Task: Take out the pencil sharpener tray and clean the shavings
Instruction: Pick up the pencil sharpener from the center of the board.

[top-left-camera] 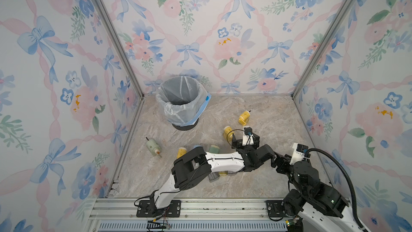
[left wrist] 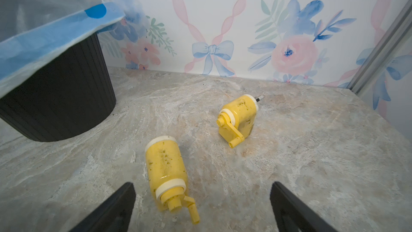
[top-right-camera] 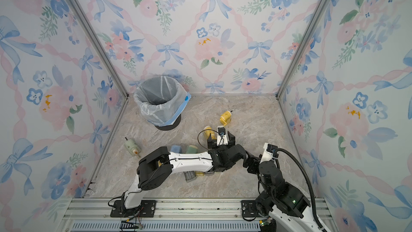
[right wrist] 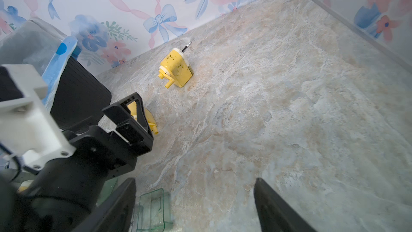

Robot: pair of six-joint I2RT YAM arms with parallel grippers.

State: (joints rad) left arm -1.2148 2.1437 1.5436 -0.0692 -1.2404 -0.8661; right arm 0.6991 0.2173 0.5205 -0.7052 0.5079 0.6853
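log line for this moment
left gripper: open, facing nearest yellow sharpener | right gripper: open, empty | clear green tray: on table by right gripper | bin: upright, lined

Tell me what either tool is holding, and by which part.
Nothing. The left tool is open, short of a yellow sharpener; the right tool is open too, the clear tray lying loose on the table below it.

Covered sharpener, cropped tray
A green sharpener [top-left-camera: 214, 148] is mostly covered by the left arm [top-left-camera: 223, 159]; the clear tray [right wrist: 153, 210] is cut by the picture's edge.
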